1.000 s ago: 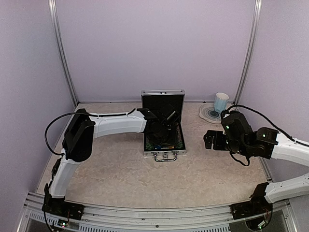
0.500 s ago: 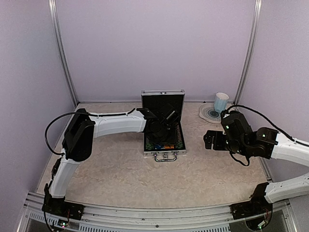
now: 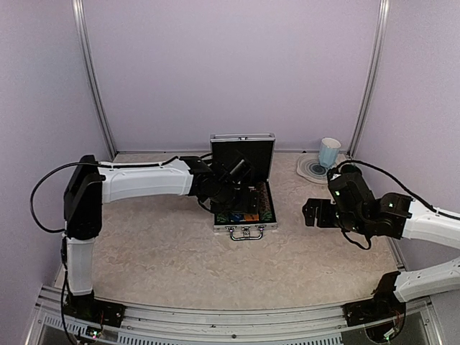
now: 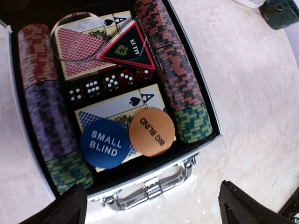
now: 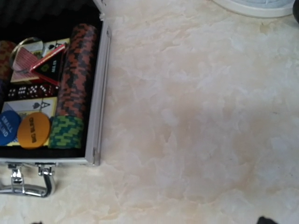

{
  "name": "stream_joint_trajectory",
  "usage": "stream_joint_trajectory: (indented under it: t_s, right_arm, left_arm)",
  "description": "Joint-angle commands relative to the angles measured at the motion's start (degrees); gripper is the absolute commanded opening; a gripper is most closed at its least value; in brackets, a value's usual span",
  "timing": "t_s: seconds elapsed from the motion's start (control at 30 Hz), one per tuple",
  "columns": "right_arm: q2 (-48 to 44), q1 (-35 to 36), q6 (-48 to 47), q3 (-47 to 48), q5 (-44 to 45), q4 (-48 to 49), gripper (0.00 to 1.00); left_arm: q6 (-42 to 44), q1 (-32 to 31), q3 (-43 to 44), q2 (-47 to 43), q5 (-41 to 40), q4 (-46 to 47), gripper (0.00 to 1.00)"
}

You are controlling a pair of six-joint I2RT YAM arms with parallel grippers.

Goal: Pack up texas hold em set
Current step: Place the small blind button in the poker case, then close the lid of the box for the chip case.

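Beige marbled tabletop (image 3: 165, 251) between lilac walls. Left gripper (image 4: 159, 207) spread wide, empty, poised above open aluminium briefcase (image 5: 96, 116) mid-table, holding chip rows (image 4: 173, 70), card decks (image 4: 84, 51), dice (image 4: 105, 84), SMALL BLIND disc (image 4: 103, 143), BIG BLIND disc (image 4: 152, 131), black triangle (image 4: 127, 46). Right gripper (image 3: 310, 210) likewise parted, empty, right of case.

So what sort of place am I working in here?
Probably a lab robot test cell rather than a home: plain lilac walls on three sides, aluminium frame posts in the corners, and a marble-look tabletop.
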Motion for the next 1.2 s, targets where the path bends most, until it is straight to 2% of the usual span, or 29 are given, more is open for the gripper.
stream_joint_trajectory:
  t_s: [0.0,0.17,0.3,0.47,0.63,0.8,1.17]
  right_arm:
    - [-0.7,-0.7,-0.7,-1.1,-1.0,1.4,0.99]
    - [-0.7,-1.0,-0.5,-2.8,-3.7,4.5,0.99]
    - [-0.3,-1.5,-0.3,-3.4,-5.6,6.1,0.99]
    - [0.1,-2.2,0.1,-4.2,-8.5,8.9,0.99]
    - [0.0,-3.6,1.2,-6.3,-13.5,13.1,0.99]
    - [-1.6,-4.7,3.0,-8.4,-15.3,14.5,0.99]
    - [-2.4,-4.9,4.5,-11.3,-16.2,17.5,0.99]
  left_arm:
    - [1.8,-0.4,-7.6,-9.9,-1.3,3.4,0.99]
    - [4.6,-0.3,-12.0,-17.8,-4.7,3.1,0.99]
    - [6.5,0.4,-11.6,-22.3,-6.8,3.2,0.99]
    - [7.4,4.8,-7.8,-25.5,-3.0,6.0,0.99]
    - [6.5,8.9,-9.3,-28.3,5.2,17.6,0.99]
    - [8.3,11.2,-9.3,-27.2,9.5,26.3,0.99]
    - [12.9,15.9,0.7,-18.4,12.3,28.3,0.97]
